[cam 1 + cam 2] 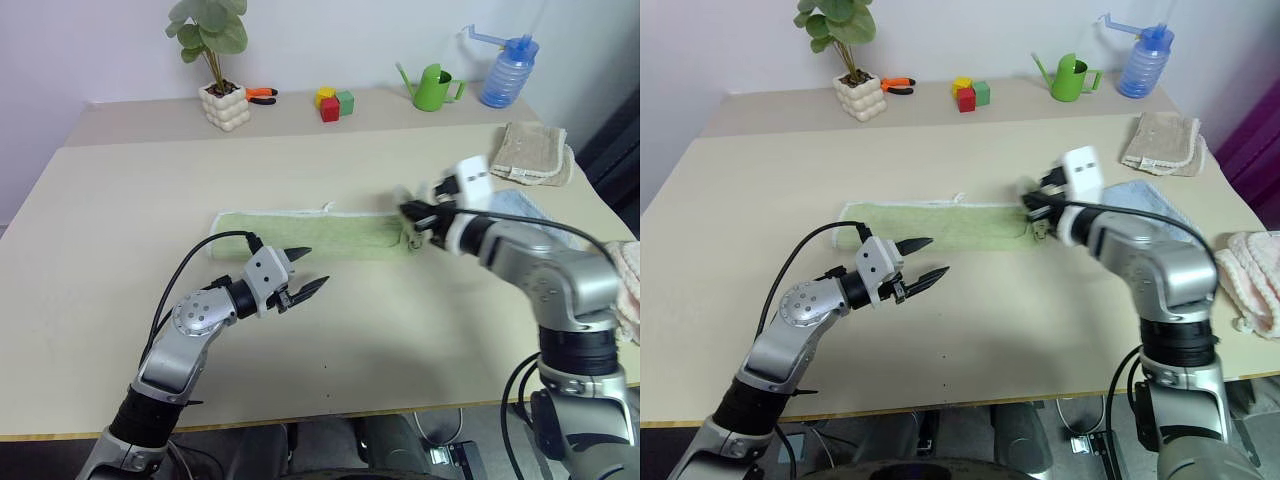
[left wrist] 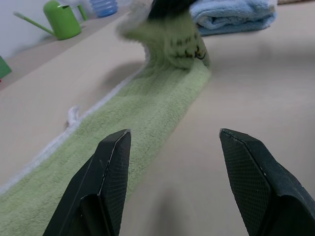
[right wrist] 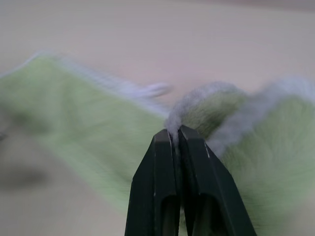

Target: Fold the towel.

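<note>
**Inspector:** What stage had been reached?

**Assessor:** The light green terry-cloth towel with the pale stitched edge (image 1: pixel 300 234) was found laid out as a long narrow strip across the middle of the pale wooden table (image 1: pixel 120 200). Its right end had been pinched shut in the right hand (image 1: pixel 412 218) and raised off the surface.

**Inspector:** And the left hand?

**Assessor:** The left hand (image 1: pixel 308 270) was held with its fingers spread and empty, just in front of the strip.

**Inspector:** Remaining work?

**Assessor:** The lengthwise fold was judged done. The raised end was yet to be carried across to about the middle of the strip and laid flat.
</note>
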Motion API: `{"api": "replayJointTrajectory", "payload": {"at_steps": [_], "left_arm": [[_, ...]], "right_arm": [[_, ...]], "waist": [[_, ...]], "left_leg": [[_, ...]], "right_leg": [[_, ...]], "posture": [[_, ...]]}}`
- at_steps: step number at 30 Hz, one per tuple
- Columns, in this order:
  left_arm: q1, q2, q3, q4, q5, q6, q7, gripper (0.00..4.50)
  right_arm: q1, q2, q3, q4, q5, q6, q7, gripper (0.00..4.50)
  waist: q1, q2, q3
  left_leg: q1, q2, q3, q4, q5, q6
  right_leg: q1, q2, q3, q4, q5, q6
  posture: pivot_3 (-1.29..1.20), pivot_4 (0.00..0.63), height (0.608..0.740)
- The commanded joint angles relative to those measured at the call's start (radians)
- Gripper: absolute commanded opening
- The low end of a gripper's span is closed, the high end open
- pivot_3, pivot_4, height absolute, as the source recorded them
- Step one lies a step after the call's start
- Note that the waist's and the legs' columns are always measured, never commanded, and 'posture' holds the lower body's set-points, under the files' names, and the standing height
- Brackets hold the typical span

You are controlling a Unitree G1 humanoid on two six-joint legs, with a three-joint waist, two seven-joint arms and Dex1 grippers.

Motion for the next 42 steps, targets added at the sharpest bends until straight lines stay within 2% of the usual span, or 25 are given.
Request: {"api": "replayJointTrajectory", "payload": {"at_steps": [1,6,14,17,21,23,24,27,28,30,32,36,42], "left_arm": [[0.002,-0.002,0.006,-0.036,0.014,-0.006,0.019,2.94],[0.031,0.006,0.023,-0.072,0.016,0.013,0.041,2.94],[0.049,0.006,0.019,-0.085,0.018,0.021,0.051,2.94],[0.046,0.002,0.017,-0.082,0.018,0.021,0.053,2.94],[0.048,0.001,0.019,-0.083,0.015,0.020,0.051,2.94],[0.051,0.003,0.020,-0.083,0.013,0.019,0.049,2.94],[0.051,0.004,0.022,-0.082,0.013,0.018,0.047,2.94],[0.049,0.009,0.029,-0.077,0.010,0.016,0.045,2.94],[0.050,0.011,0.031,-0.075,0.010,0.014,0.044,2.94],[0.049,0.011,0.033,-0.070,0.010,0.013,0.045,2.94],[0.042,0.006,0.031,-0.065,0.008,0.014,0.044,2.94],[0.034,0.000,0.023,-0.054,0.014,0.009,0.042,2.94],[0.041,-0.003,0.029,-0.052,0.020,0.009,0.054,2.94]], "right_arm": [[-0.045,0.066,0.129,0.087,-0.093,-0.102,0.039,0.08],[-0.048,0.105,0.182,0.136,-0.149,-0.157,0.088,0.08],[-0.048,0.147,0.164,0.156,-0.191,-0.172,0.089,0.08],[-0.028,0.140,0.150,0.106,-0.156,-0.162,0.136,0.92],[0.010,0.096,0.120,-0.002,-0.117,-0.181,0.210,2.71],[0.025,0.070,0.100,-0.028,-0.124,-0.194,0.218,3.85],[0.035,0.049,0.076,-0.046,-0.115,-0.200,0.234,4.25],[0.047,0.009,-0.010,-0.080,-0.071,-0.212,0.266,4.25],[0.042,0.010,-0.039,-0.074,-0.063,-0.214,0.256,4.01],[0.016,0.014,-0.083,-0.017,-0.086,-0.227,0.210,3.31],[-0.013,0.014,-0.082,0.076,-0.152,-0.275,0.164,2.41],[-0.042,0.050,-0.066,0.224,-0.210,-0.355,0.127,0.38],[-0.034,0.138,0.032,0.416,-0.293,-0.503,0.164,0.38]], "waist": [[0.000,0.000,0.000],[0.008,0.000,0.000],[0.020,0.000,0.000],[0.021,0.000,0.000],[0.023,0.000,0.000],[0.024,0.000,0.000],[0.024,0.000,0.000],[0.024,0.000,0.000],[0.024,0.000,0.000],[0.021,0.000,0.000],[0.019,0.000,0.000],[0.022,0.000,0.000],[0.020,0.000,0.000]], "left_leg": [[0.000,0.000,0.000,0.000,0.000,0.000],[-0.002,-0.001,-0.001,0.000,0.000,0.000],[-0.003,-0.001,-0.002,0.000,0.000,0.000],[-0.003,-0.001,-0.002,0.000,0.000,0.000],[-0.004,-0.001,-0.002,0.000,0.000,0.000],[-0.004,-0.001,-0.002,0.000,0.000,0.000],[-0.004,-0.001,-0.002,0.000,0.000,0.000],[-0.004,-0.001,-0.002,0.000,0.000,0.000],[-0.004,-0.001,-0.002,0.000,0.000,0.000],[-0.004,-0.001,-0.002,0.000,0.000,0.000],[-0.003,0.000,-0.002,0.000,0.000,0.000],[-0.003,0.000,-0.002,0.000,0.000,0.000],[-0.004,-0.001,-0.001,0.000,0.000,0.000]], "right_leg": [[0.000,0.000,0.000,0.000,0.000,0.000],[-0.002,-0.001,-0.001,-0.001,0.000,0.000],[-0.003,-0.001,-0.001,-0.001,0.000,0.000],[-0.003,-0.001,-0.001,-0.001,0.000,0.000],[-0.003,-0.001,-0.002,-0.002,0.000,0.000],[-0.003,-0.001,-0.002,-0.002,0.000,0.000],[-0.002,-0.001,-0.002,-0.002,0.000,0.000],[-0.002,-0.001,-0.002,-0.002,0.000,0.000],[-0.002,-0.001,-0.002,-0.002,0.000,0.000],[-0.002,-0.001,-0.002,-0.002,0.000,0.000],[-0.002,-0.001,-0.002,-0.002,0.000,0.000],[-0.002,-0.001,-0.002,-0.002,0.000,0.000],[-0.002,-0.001,-0.001,-0.002,0.000,0.000]], "posture": [[0.00,0.150,0.727],[0.00,0.150,0.727],[0.00,0.150,0.727],[0.00,0.150,0.727],[0.00,0.150,0.727],[0.00,0.150,0.727],[0.00,0.150,0.727],[0.00,0.150,0.727],[0.00,0.150,0.727],[0.00,0.150,0.727],[0.00,0.150,0.727],[0.00,0.150,0.727],[0.00,0.150,0.727]]}}
